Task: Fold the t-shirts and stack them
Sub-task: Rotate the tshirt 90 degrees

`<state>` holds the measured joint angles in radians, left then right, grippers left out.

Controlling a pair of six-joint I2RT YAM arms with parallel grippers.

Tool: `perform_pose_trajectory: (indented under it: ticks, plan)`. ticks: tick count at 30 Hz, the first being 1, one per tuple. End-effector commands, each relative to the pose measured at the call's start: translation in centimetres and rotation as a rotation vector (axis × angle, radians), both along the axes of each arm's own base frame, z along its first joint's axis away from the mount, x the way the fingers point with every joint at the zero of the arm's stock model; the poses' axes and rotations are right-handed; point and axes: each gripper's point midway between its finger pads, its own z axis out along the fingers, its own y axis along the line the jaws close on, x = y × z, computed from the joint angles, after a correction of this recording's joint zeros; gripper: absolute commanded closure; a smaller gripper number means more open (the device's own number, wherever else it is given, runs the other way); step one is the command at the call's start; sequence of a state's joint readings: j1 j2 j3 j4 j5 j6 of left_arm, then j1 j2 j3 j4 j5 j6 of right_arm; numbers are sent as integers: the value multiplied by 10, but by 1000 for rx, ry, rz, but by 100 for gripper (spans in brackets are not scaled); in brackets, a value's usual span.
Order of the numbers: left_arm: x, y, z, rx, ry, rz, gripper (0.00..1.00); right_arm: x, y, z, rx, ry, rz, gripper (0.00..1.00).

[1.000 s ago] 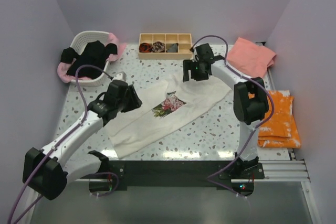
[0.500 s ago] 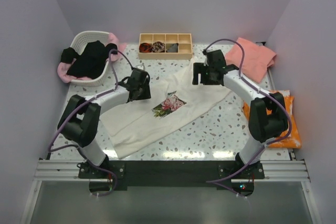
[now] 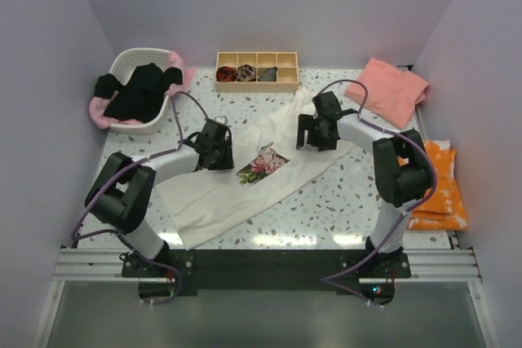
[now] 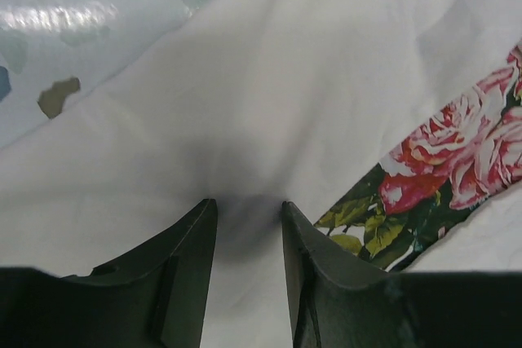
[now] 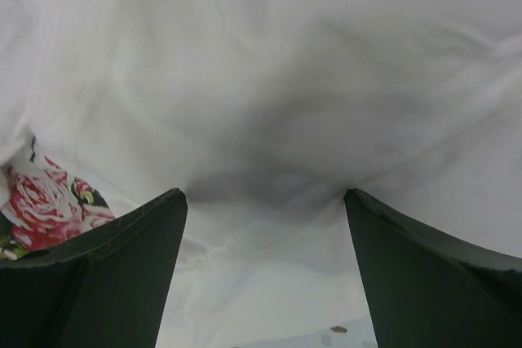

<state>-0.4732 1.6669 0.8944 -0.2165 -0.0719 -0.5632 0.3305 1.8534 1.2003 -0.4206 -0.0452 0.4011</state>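
my left gripper (image 4: 245,205) is down on the cream-white t-shirt (image 3: 208,193), tips touching the cloth just left of the rose print (image 3: 262,162). its fingers stand a narrow gap apart. faint creases run toward that gap, but i cannot tell whether a ridge of cloth is caught between them.

my right gripper (image 5: 265,193) is spread wide, both tips pressed onto the same t-shirt on the far side of the print, with plain white cloth in the gap and nothing pinched.

the cream-white t-shirt lies spread on the speckled surface (image 3: 326,201) as a long slanted band, from the near left up toward the far middle, print facing up near its centre. its far end reaches close to the wooden tray (image 3: 257,85), whose compartments hold small rolled bundles (image 3: 245,72).

the salmon-pink t-shirt (image 3: 391,87) lies at the far right corner, apart from my arms. a black t-shirt (image 3: 139,91) is draped over the white basket (image 3: 143,52) at the far left, with a light pink one (image 3: 98,112) showing beneath it. an orange cloth (image 3: 436,189) lies at the right edge.
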Motion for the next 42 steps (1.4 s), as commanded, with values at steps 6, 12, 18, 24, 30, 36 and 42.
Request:
perform_pose_trajectory:
  ticks: [6,12,18,24,30,36,42]
  plan:
    - [-99,-37,-12,-148,195,-149,57,57,4,8,-72,-54,-22,17]
    - [-139,-65,-8,-238,268,-240,57,86,12,20,-98,-55,36,17]
    - [-160,-107,17,-306,290,-375,58,107,28,21,-65,-60,111,17]
    - [-159,-135,46,-383,262,-449,57,115,58,15,6,-10,228,17]
    - [-129,-158,77,-407,146,-464,57,125,78,37,78,-66,278,17]
    - [-44,-139,117,-239,-85,-348,55,127,35,111,81,-312,152,13]
    - [28,-111,148,-127,-188,-238,55,93,-19,154,-27,-382,66,13]
